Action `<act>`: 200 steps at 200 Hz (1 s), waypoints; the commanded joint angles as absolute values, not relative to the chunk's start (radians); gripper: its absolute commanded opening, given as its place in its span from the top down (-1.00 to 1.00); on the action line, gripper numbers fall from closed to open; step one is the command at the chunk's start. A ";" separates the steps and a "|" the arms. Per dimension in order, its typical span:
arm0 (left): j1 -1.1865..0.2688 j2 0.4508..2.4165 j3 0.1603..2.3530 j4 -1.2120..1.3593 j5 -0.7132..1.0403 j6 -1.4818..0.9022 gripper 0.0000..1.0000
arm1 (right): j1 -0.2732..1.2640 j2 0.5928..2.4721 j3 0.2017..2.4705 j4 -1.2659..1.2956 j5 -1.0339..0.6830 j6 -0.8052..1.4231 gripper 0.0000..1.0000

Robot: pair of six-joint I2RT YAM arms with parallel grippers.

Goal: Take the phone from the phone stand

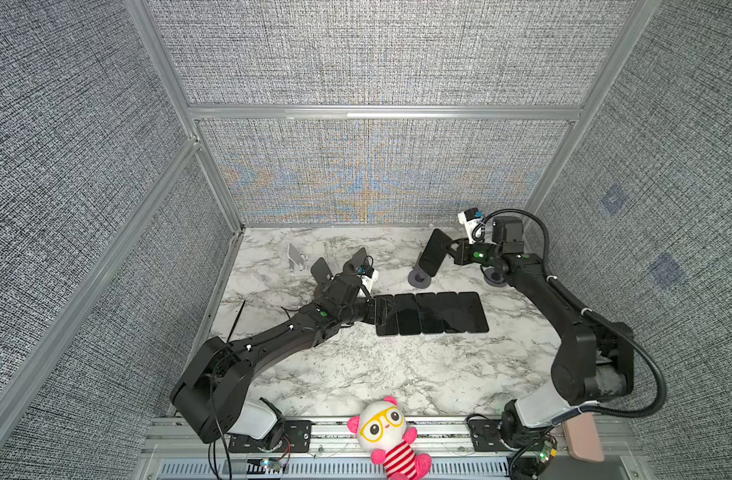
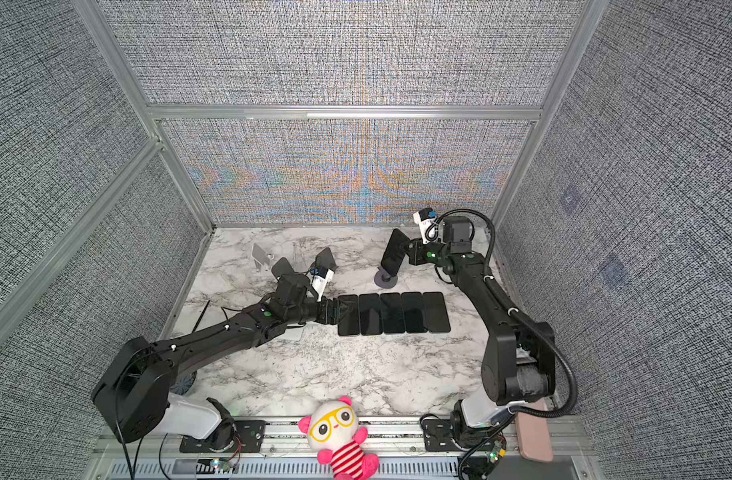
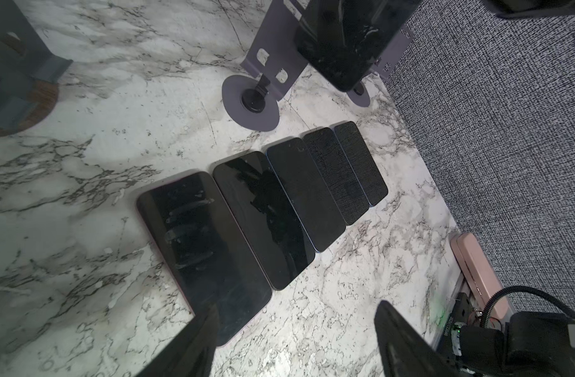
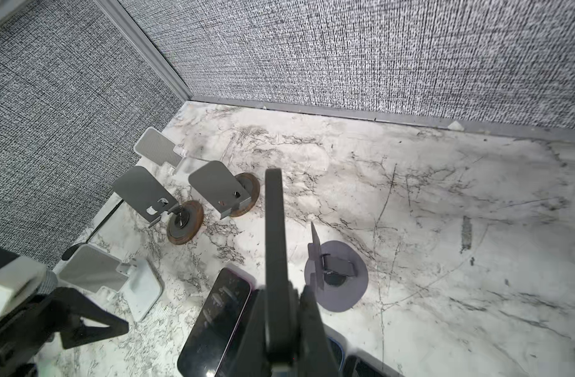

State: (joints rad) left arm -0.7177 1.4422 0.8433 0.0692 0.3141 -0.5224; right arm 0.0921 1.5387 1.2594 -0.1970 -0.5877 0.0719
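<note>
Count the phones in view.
6: a row of five flat mid-table; one phone in the right gripper by the purple stand. A pink slab front-right may be another.

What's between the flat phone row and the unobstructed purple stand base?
Nothing: bare marble separates the stand base from the phone row, clearest in the left wrist view.

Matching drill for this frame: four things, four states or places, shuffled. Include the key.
Things:
1. right gripper
2. left gripper
3. plush toy
4. row of five phones

States or places:
A. lying flat on the table
B. shut on a phone
C. open
D. at the front rail

Pairs: 1-B, 2-C, 3-D, 4-A
</note>
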 commanded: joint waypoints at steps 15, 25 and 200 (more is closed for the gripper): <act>-0.715 1.441 0.881 0.086 0.391 -0.443 -0.44 | 0.094 1.429 1.233 -0.390 -0.686 0.042 0.97; -0.715 1.445 0.903 0.072 0.410 -0.416 -0.37 | 0.096 1.404 1.208 -0.412 -0.761 0.043 0.97; -0.669 1.563 0.980 0.274 0.883 -0.362 -0.04 | 0.214 1.378 1.169 -0.571 -1.188 -0.129 0.96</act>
